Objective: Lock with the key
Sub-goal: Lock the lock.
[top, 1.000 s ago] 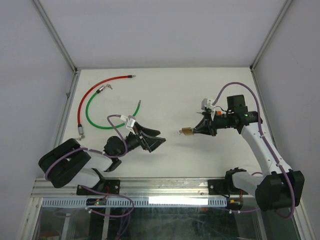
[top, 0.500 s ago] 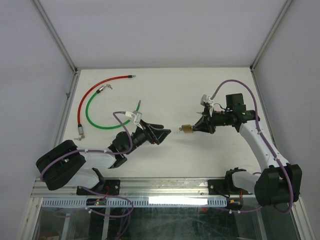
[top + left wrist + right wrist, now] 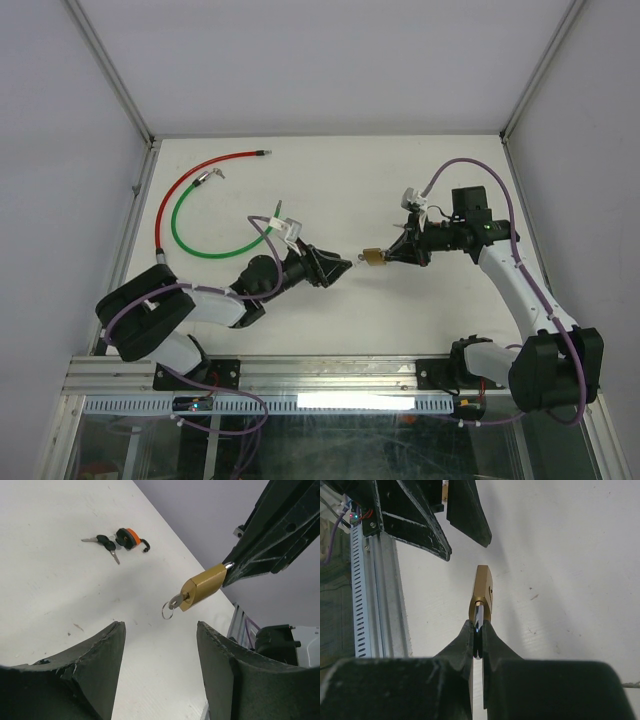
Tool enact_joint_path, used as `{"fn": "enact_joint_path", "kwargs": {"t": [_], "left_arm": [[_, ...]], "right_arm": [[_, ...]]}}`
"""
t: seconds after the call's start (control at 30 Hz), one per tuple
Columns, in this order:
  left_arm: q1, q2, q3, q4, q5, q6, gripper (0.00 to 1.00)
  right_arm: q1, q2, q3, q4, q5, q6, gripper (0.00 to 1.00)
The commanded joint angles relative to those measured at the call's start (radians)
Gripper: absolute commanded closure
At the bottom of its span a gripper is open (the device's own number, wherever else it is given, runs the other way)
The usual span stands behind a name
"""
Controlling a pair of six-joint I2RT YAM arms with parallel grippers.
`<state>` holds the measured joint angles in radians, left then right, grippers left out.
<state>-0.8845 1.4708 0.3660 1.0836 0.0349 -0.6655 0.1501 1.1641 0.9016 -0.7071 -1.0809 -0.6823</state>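
Note:
A brass padlock (image 3: 374, 259) hangs above the table, and my right gripper (image 3: 392, 254) is shut on its steel shackle (image 3: 478, 616). In the right wrist view the padlock body (image 3: 482, 587) points away from the gripper (image 3: 477, 630). A key with a small ring (image 3: 172, 607) sits in the bottom of the padlock (image 3: 202, 586). My left gripper (image 3: 338, 268) is just left of the key, open, with nothing between its fingers. In the left wrist view the key hangs a little beyond the gap of the gripper (image 3: 160, 625).
A second padlock, black and orange (image 3: 129, 537), lies on the table with two dark-headed keys (image 3: 106, 543) beside it. A red cable (image 3: 185, 190) and a green cable (image 3: 215, 245) lie at the back left. The metal rail (image 3: 370, 580) runs along the near edge.
My left gripper has reached to the right, up to the padlock's key, and its jaws have narrowed. The right gripper with the padlock shifted slightly early on, then held still.

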Motion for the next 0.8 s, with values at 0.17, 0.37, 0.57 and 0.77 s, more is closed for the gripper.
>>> {"fn": "enact_joint_path", "kwargs": {"t": [0.17, 0.37, 0.57, 0.77], "left_arm": [[-0.016, 0.114, 0.036, 0.237, 0.14, 0.137, 0.41], [-0.018, 0.179, 0.033, 0.352, 0.187, 0.285, 0.49], [-0.017, 0.23, 0.079, 0.362, 0.217, 0.316, 0.56], [-0.017, 0.233, 0.115, 0.3, 0.225, 0.328, 0.62]], "right_arm": [[-0.006, -0.019, 0.009, 0.048, -0.064, 0.015, 1.0], [-0.006, -0.018, 0.013, 0.037, -0.072, 0.007, 1.0], [-0.006, -0.018, 0.011, 0.034, -0.077, 0.0, 1.0], [-0.006, -0.02, 0.01, 0.031, -0.082, -0.005, 1.0]]}}
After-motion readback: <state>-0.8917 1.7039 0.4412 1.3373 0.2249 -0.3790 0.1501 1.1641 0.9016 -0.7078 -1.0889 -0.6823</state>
